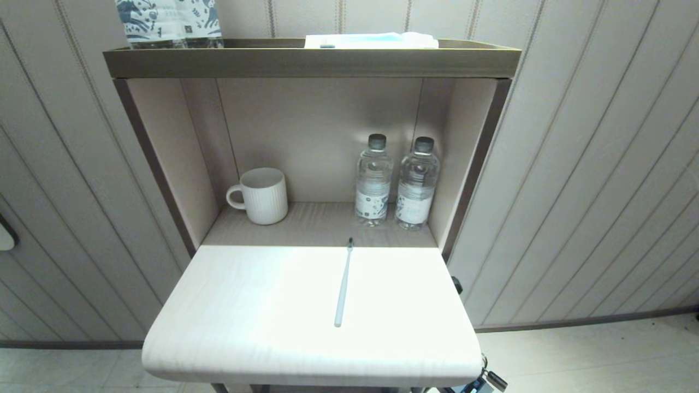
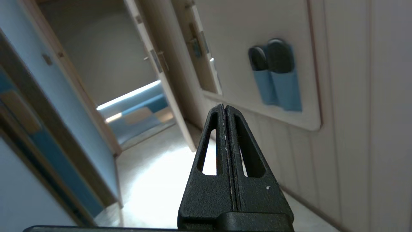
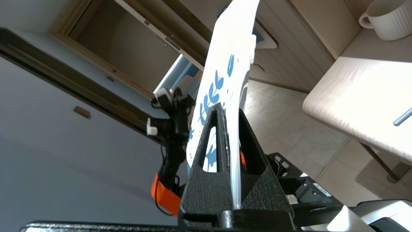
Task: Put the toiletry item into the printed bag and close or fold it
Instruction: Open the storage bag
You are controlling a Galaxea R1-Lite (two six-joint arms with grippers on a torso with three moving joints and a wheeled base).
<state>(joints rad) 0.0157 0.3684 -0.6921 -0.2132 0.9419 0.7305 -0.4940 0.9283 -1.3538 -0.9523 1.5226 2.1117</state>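
Observation:
The toiletry item, a thin pale grey toothbrush (image 1: 343, 284) with a dark bristle head, lies alone on the white fold-out shelf (image 1: 246, 316), head toward the cabinet. Its handle end shows in the right wrist view (image 3: 403, 117). My right gripper (image 3: 229, 108) is shut on the printed bag (image 3: 225, 64), a flat white pouch with blue leaf print held on edge beside and above the shelf, out of the head view. My left gripper (image 2: 224, 108) is shut on nothing, high beside the wall, away from the shelf.
In the cabinet niche stand a white ribbed mug (image 1: 262, 195) at the left and two water bottles (image 1: 373, 181) (image 1: 416, 184) at the right. On the cabinet top sit a blue-and-white printed pack (image 1: 168, 22) and a flat white packet (image 1: 371, 40).

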